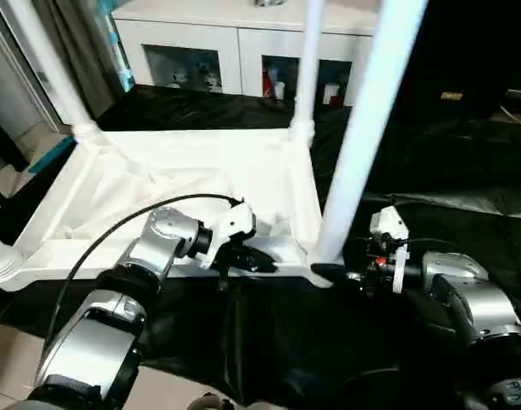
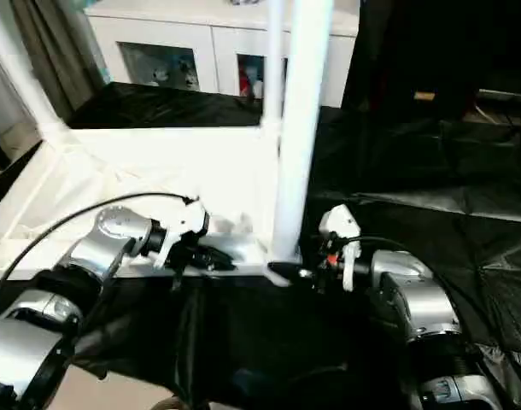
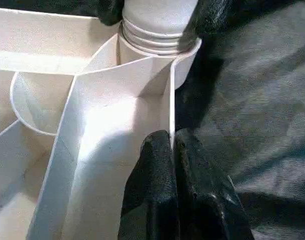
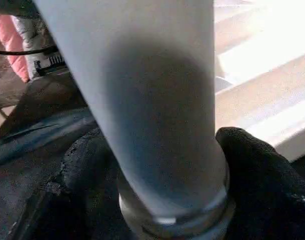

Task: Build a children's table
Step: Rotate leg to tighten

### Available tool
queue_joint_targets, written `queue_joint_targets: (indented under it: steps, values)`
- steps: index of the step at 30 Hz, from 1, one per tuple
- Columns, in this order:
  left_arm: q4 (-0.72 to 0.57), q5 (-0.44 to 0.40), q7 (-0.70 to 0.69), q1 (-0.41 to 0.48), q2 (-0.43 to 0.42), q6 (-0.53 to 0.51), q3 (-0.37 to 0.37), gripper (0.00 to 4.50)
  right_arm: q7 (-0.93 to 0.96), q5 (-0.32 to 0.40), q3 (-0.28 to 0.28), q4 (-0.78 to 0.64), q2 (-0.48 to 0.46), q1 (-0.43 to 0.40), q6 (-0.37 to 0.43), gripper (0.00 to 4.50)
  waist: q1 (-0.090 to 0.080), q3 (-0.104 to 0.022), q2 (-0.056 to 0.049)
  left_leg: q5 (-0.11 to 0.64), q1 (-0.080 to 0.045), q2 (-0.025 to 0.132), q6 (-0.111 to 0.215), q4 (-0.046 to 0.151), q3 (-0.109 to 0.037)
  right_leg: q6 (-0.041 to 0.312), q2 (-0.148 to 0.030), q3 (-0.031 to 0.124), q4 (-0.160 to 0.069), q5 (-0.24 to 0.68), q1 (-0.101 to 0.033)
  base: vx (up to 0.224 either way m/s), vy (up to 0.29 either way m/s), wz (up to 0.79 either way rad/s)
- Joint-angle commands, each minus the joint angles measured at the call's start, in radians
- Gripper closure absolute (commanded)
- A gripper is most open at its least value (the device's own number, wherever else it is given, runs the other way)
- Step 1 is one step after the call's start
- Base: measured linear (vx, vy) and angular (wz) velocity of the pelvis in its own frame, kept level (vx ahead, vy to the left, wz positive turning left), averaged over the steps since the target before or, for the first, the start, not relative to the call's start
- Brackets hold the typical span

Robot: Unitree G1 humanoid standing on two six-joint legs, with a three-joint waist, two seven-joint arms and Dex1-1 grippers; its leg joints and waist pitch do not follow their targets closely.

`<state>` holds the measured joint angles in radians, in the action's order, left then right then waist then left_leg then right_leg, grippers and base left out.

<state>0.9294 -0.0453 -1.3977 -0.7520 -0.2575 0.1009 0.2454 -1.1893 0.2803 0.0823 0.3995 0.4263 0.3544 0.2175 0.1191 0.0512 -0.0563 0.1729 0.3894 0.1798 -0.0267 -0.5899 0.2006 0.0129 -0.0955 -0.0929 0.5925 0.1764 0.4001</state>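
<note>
While the table top (image 1: 158,184) lies upside down on the black sheet (image 1: 465,171), ribbed underside up, you have both arms working at its near corner. Your left tool (image 3: 172,145) is pinched shut on the thin rim wall (image 3: 170,100) just beside that corner's socket (image 3: 157,50), which I judge is there to help move the top. Your right tool (image 4: 157,165) sits at the foot of the near leg (image 1: 363,128), its black fingers (image 4: 262,175) one to each side of the tube where it enters the socket. They flank the leg closely, but you cannot tell whether they clamp it or only cradle it. That leg stands nearly upright, tilted slightly away from the top. Beyond the near corner, a second leg (image 1: 307,60) rises from the far corner on the same side, and a third leg (image 1: 43,60) stands at the far corner across the top. Behind them all is a white cabinet (image 1: 235,38). Moving the whole top looks like the step in hand.
</note>
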Motion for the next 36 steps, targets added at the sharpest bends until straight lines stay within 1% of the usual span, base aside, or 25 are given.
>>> queue_joint_targets:
  steps: [1, 3, 5, 6, 9, 11, 13, 14, 16, 17, 19, 20, 22, 23, 24, 25, 26, 27, 28, 29, 31, 33, 34, 35, 36]
  values:
    - [-0.036, 0.021, -0.027, 0.005, 0.007, -0.017, 0.009, 4.5, -0.029, 0.026, 0.009, -0.037, -0.007, -0.006, 0.013, 1.29, 0.001, -0.065, 0.013, 0.282, -0.029, 0.068, 0.041, 0.076, -0.03, 0.23, -0.078, 0.052, -0.074, 0.273, -0.046, 0.0, 0.0, 0.0]
    - [-0.039, 0.021, -0.028, 0.005, 0.007, -0.02, 0.009, 4.5, -0.031, 0.027, 0.01, -0.039, -0.007, -0.007, 0.014, 1.32, 0.001, -0.066, 0.014, 0.272, -0.027, 0.066, 0.043, 0.074, -0.029, 0.228, -0.079, 0.053, -0.073, 0.265, -0.046, 0.0, 0.0, 0.0]
    - [-0.047, 0.021, -0.028, 0.009, 0.009, -0.025, 0.008, 4.5, -0.036, 0.029, 0.012, -0.044, -0.007, -0.011, 0.018, 1.59, 0.002, -0.069, 0.014, 0.248, -0.026, 0.065, 0.05, 0.071, -0.028, 0.231, -0.078, 0.053, -0.07, 0.233, -0.047, 0.0, 0.0, 0.0]
    - [-0.051, 0.02, -0.027, 0.01, 0.01, -0.028, 0.008, 4.5, -0.04, 0.032, 0.014, -0.049, -0.006, -0.016, 0.021, 1.59, 0.002, -0.069, 0.015, 0.241, -0.025, 0.065, 0.053, 0.07, -0.028, 0.232, -0.078, 0.053, -0.069, 0.224, -0.046, 0.0, 0.0, 0.0]
    - [-0.057, 0.02, -0.023, 0.012, 0.011, -0.031, 0.008, 4.5, -0.049, 0.037, 0.02, -0.061, -0.003, -0.029, 0.03, 1.76, 0.008, -0.074, 0.015, 0.19, -0.022, 0.064, 0.075, 0.064, -0.027, 0.241, -0.078, 0.052, -0.061, 0.161, -0.05, 0.0, 0.0, 0.0]
    - [-0.042, 0.013, 0.04, 0.008, 0.026, -0.012, -0.001, 4.5, -0.015, 0.025, 0.019, -0.061, -0.016, -0.05, 0.018, 1.83, 0.011, -0.073, 0.014, 0.186, -0.022, 0.064, 0.082, 0.063, -0.027, 0.242, -0.077, 0.051, -0.062, 0.156, -0.048, 0.0, 0.0, 0.0]
    - [-0.037, 0.009, 0.055, 0.007, 0.029, -0.006, -0.002, 4.5, -0.004, 0.023, 0.017, -0.057, -0.02, -0.051, 0.015, 1.85, 0.016, -0.072, 0.015, 0.197, -0.023, 0.064, 0.08, 0.063, -0.027, 0.235, -0.078, 0.05, -0.066, 0.186, -0.047, 0.0, 0.0, 0.0]
    - [-0.017, -0.004, 0.109, 0.0, 0.042, 0.008, -0.004, 4.5, 0.039, 0.012, 0.01, -0.047, -0.038, -0.054, 0.006, 1.86, 0.017, -0.07, 0.015, 0.213, -0.023, 0.064, 0.073, 0.066, -0.028, 0.227, -0.078, 0.05, -0.069, 0.218, -0.046, 0.0, 0.0, 0.0]
    - [-0.002, -0.014, 0.155, -0.008, 0.053, 0.012, -0.006, 4.5, 0.093, -0.006, 0.003, -0.027, -0.06, -0.052, -0.01, 1.86, 0.016, -0.066, 0.015, 0.243, -0.027, 0.064, 0.056, 0.069, -0.029, 0.214, -0.077, 0.05, -0.076, 0.27, -0.043, 0.0, 0.0, 0.0]
    - [0.025, -0.032, 0.24, -0.023, 0.075, 0.015, -0.01, 4.5, 0.197, -0.034, -0.013, 0.011, -0.097, -0.042, -0.023, 1.87, 0.012, -0.062, 0.013, 0.289, -0.03, 0.064, 0.028, 0.075, -0.032, 0.192, -0.081, 0.051, -0.084, 0.348, -0.04, 0.0, 0.0, 0.0]
    - [0.048, -0.046, 0.313, -0.038, 0.095, 0.008, -0.014, 4.5, 0.292, -0.055, -0.031, 0.049, -0.13, -0.03, -0.026, 1.88, 0.006, -0.059, 0.015, 0.332, -0.036, 0.061, 0.002, 0.077, -0.037, 0.168, -0.084, 0.05, -0.093, 0.425, -0.038, 0.0, 0.0, 0.0]
    - [0.062, -0.051, 0.355, -0.048, 0.107, 0.006, -0.018, 4.5, 0.331, -0.058, -0.041, 0.065, -0.147, -0.024, -0.025, 1.88, 0.003, -0.057, 0.016, 0.34, -0.036, 0.06, -0.003, 0.079, -0.038, 0.161, -0.083, 0.049, -0.095, 0.443, -0.039, 0.0, 0.0, 0.0]
    - [0.093, -0.055, 0.441, -0.075, 0.143, -0.008, -0.028, 4.5, 0.423, -0.069, -0.058, 0.096, -0.193, -0.01, -0.027, 1.88, -0.011, -0.055, 0.016, 0.375, -0.044, 0.056, -0.014, 0.079, -0.039, 0.146, -0.081, 0.047, -0.105, 0.485, -0.033, 0.0, 0.0, 0.0]
    - [0.106, -0.06, 0.484, -0.087, 0.16, -0.011, -0.03, 4.5, 0.474, -0.073, -0.067, 0.112, -0.217, -0.001, -0.02, 1.88, -0.016, -0.053, 0.016, 0.386, -0.044, 0.056, -0.012, 0.08, -0.039, 0.143, -0.082, 0.048, -0.109, 0.498, -0.032, 0.0, 0.0, 0.0]
    - [0.112, -0.063, 0.503, -0.092, 0.167, -0.011, -0.03, 4.5, 0.5, -0.077, -0.071, 0.118, -0.229, 0.004, -0.016, 1.89, -0.018, -0.052, 0.015, 0.392, -0.045, 0.056, -0.013, 0.081, -0.041, 0.14, -0.082, 0.046, -0.11, 0.506, -0.032, 0.0, 0.0, 0.0]
    - [0.137, -0.068, 0.58, -0.116, 0.197, -0.021, -0.036, 4.5, 0.593, -0.103, -0.077, 0.15, -0.267, 0.024, -0.026, 1.89, -0.023, -0.049, 0.011, 0.415, -0.046, 0.055, -0.015, 0.082, -0.043, 0.128, -0.08, 0.043, -0.115, 0.539, -0.031, 0.0, 0.0, 0.0]
    - [0.137, -0.068, 0.58, -0.116, 0.197, -0.021, -0.036, 4.5, 0.593, -0.103, -0.077, 0.15, -0.267, 0.024, -0.026, 1.89, -0.031, -0.046, 0.01, 0.463, -0.057, 0.053, -0.028, 0.082, -0.046, 0.116, -0.079, 0.037, -0.122, 0.582, -0.025, 0.0, 0.0, 0.0]
    - [0.159, -0.071, 0.638, -0.135, 0.227, -0.026, -0.04, 4.5, 0.695, -0.127, -0.088, 0.189, -0.31, 0.048, -0.03, 1.89, -0.035, -0.043, 0.011, 0.483, -0.059, 0.052, -0.031, 0.083, -0.048, 0.106, -0.079, 0.033, -0.126, 0.602, -0.027, 0.0, 0.0, 0.0]
    - [0.162, -0.072, 0.645, -0.138, 0.233, -0.026, -0.04, 4.5, 0.713, -0.13, -0.09, 0.196, -0.317, 0.053, -0.029, 1.89, -0.038, -0.044, 0.012, 0.491, -0.061, 0.051, -0.032, 0.083, -0.048, 0.099, -0.08, 0.032, -0.13, 0.612, -0.027, 0.0, 0.0, 0.0]
    - [0.166, -0.07, 0.652, -0.145, 0.256, -0.014, -0.038, 4.5, 0.772, -0.142, -0.09, 0.231, -0.349, 0.079, -0.025, 1.89, -0.049, -0.045, 0.011, 0.497, -0.054, 0.048, -0.032, 0.089, -0.055, 0.083, -0.08, 0.027, -0.131, 0.621, -0.034, 0.0, 0.0, 0.0]
    - [0.171, -0.068, 0.644, -0.148, 0.264, -0.005, -0.04, 4.5, 0.771, -0.151, -0.081, 0.242, -0.356, 0.088, -0.029, 1.89, -0.054, -0.046, 0.01, 0.507, -0.051, 0.05, -0.03, 0.092, -0.058, 0.074, -0.08, 0.027, -0.133, 0.607, -0.037, 0.0, 0.0, 0.0]
    - [0.172, -0.067, 0.62, -0.15, 0.266, 0.001, -0.039, 4.5, 0.723, -0.151, -0.062, 0.23, -0.358, 0.094, -0.052, 1.89, -0.054, -0.048, 0.009, 0.502, -0.056, 0.05, -0.02, 0.093, -0.054, 0.086, -0.08, 0.032, -0.135, 0.57, -0.033, 0.0, 0.0, 0.0]
    - [0.171, -0.067, 0.615, -0.149, 0.265, 0.002, -0.038, 4.5, 0.713, -0.147, -0.062, 0.227, -0.357, 0.094, -0.054, 1.33, -0.055, -0.049, 0.01, 0.496, -0.056, 0.05, -0.016, 0.094, -0.052, 0.093, -0.08, 0.034, -0.134, 0.554, -0.034, 0.0, 0.0, 0.0]
    - [0.17, -0.065, 0.595, -0.146, 0.26, 0.005, -0.037, 4.5, 0.681, -0.136, -0.06, 0.217, -0.354, 0.094, -0.059, 1.19, -0.054, -0.05, 0.012, 0.468, -0.052, 0.051, -0.004, 0.096, -0.049, 0.114, -0.08, 0.039, -0.129, 0.504, -0.037, 0.0, 0.0, 0.0]
    - [0.171, -0.064, 0.59, -0.146, 0.259, 0.006, -0.036, 4.5, 0.674, -0.134, -0.06, 0.215, -0.353, 0.094, -0.061, 1.19, -0.054, -0.05, 0.012, 0.463, -0.05, 0.051, -0.001, 0.097, -0.048, 0.12, -0.08, 0.04, -0.128, 0.495, -0.037, 0.0, 0.0, 0.0]
